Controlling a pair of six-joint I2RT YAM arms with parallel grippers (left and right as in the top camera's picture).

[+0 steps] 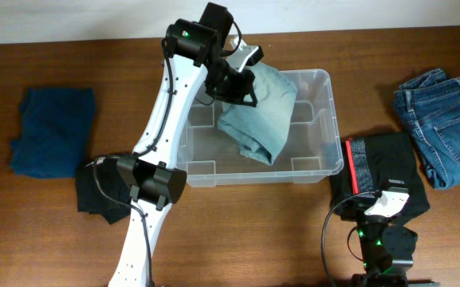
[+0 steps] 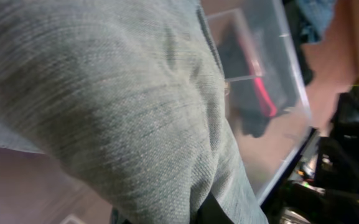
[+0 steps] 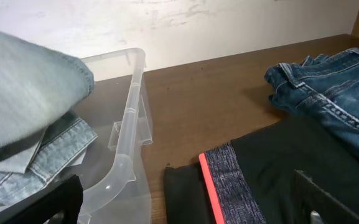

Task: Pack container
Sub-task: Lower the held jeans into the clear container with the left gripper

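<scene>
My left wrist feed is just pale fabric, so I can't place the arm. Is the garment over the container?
Observer: Yes. Overhead, the left gripper holds the light denim garment above the container, its lower end inside.
Operator: Anything on my left side?
Observer: A dark blue garment lies on the table left of the container.
Operator: And the right gripper?
Observer: The right gripper is open, low over the black garment with the red stripe.
</scene>
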